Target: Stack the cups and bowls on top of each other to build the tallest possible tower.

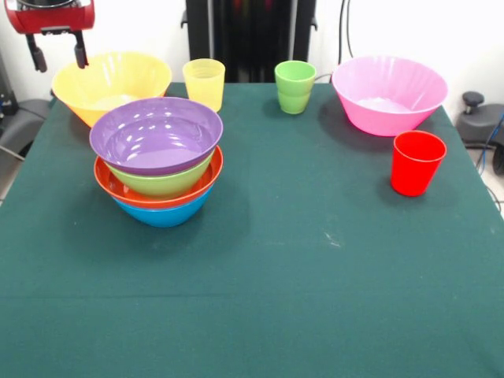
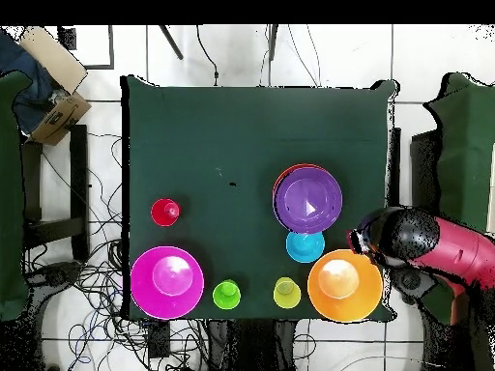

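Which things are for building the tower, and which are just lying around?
For the tower: stacked bowls, yellow-orange bowl, pink bowl, small blue bowl, yellow cup, green cup, red cup, gripper.

Just lying around: cardboard box, floor cables.
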Robot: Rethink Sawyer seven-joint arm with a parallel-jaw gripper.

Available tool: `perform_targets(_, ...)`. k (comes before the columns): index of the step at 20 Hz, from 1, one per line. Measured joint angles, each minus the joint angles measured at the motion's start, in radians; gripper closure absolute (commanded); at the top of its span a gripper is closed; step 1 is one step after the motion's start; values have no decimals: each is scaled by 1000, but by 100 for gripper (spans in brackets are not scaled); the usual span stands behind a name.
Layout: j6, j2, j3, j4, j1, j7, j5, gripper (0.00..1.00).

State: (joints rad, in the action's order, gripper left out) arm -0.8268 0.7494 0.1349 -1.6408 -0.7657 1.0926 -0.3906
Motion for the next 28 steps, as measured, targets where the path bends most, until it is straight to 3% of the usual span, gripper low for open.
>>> perform_targets(13,0,-4,2,0,-2,0,0,0)
perform_targets(28,58,-79,14,0,-49,0,-11,0)
